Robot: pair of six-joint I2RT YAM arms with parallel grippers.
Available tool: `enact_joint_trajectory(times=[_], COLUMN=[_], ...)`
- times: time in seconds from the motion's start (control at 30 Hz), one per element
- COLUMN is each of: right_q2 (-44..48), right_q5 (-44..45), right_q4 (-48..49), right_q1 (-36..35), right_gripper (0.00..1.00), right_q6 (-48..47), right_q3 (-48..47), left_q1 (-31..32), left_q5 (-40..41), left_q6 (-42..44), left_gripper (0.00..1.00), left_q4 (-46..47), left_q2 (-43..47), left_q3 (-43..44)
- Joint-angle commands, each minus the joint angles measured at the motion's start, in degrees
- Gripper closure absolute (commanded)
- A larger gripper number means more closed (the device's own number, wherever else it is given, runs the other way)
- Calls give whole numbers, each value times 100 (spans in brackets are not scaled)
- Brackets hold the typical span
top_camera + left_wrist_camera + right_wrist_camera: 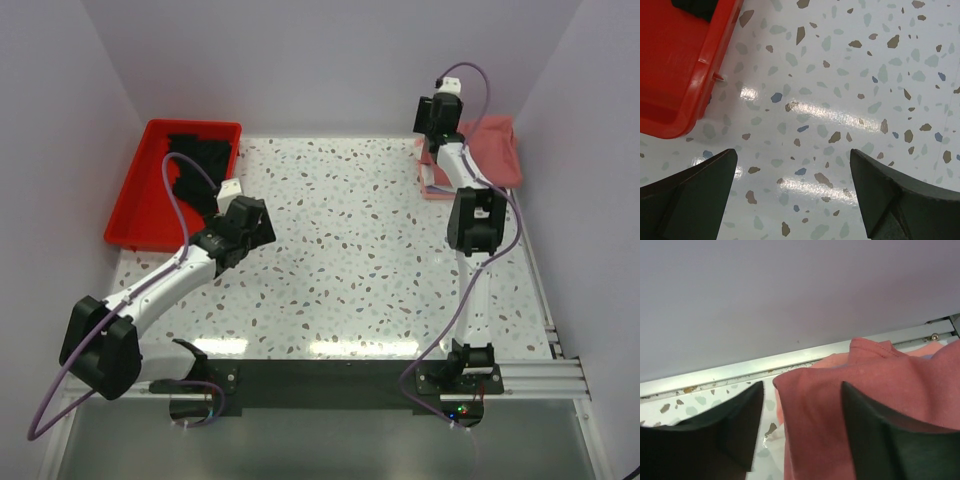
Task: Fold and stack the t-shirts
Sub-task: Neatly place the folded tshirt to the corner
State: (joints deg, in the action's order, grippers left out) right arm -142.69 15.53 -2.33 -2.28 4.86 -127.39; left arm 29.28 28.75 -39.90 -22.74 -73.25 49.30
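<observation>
A stack of folded pinkish t-shirts (490, 155) lies at the table's far right corner. The top one is dusty-rose (840, 410) and fills the lower right of the right wrist view. My right gripper (800, 405) hangs open just over its left edge, jaws apart, holding nothing; in the top view it (437, 135) sits at the stack's left side. A black t-shirt (195, 160) lies crumpled in the red tray (130, 215) at the far left. My left gripper (794, 172) is open and empty over bare table, just right of the tray's corner (685, 115); it also shows from above (240, 225).
White walls close the table in at the back and both sides. A metal rail (740, 367) runs along the back edge behind the stack. The speckled tabletop (350, 250) lies between the two arms.
</observation>
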Motion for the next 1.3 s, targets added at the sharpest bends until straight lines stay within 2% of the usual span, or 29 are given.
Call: enact_joint_trajectory(times=[0.0, 0.03, 0.07, 0.37, 0.7, 0.93, 1.1, 1.27], right_q2=[13, 57, 136, 839, 620, 576, 620, 453], right_q5=[-6, 3, 11, 600, 513, 22, -1156, -1298], right_q4=[31, 48, 83, 602, 531, 725, 629, 278], right_q1=[-9, -18, -9, 123, 650, 791, 765, 668], right_gripper=[29, 21, 2, 1, 1, 1, 1, 1], right_q6=[-117, -135, -143, -161, -47, -135, -109, -64], right_q3=[-295, -269, -164, 802, 734, 725, 628, 277], left_q1=[-36, -36, -36, -36, -36, -36, -36, -36], left_q5=[78, 60, 43, -89, -221, -265, -317, -335], left_q6=[-71, -71, -71, -80, -27, -18, -18, -18], left_gripper=[0, 0, 0, 0, 0, 0, 0, 0], left_q4=[138, 130, 121, 174, 332, 367, 358, 341], left_q2=[-31, -48, -57, -75, -136, -303, -400, -409], left_q3=[203, 212, 212, 185, 159, 238, 308, 326])
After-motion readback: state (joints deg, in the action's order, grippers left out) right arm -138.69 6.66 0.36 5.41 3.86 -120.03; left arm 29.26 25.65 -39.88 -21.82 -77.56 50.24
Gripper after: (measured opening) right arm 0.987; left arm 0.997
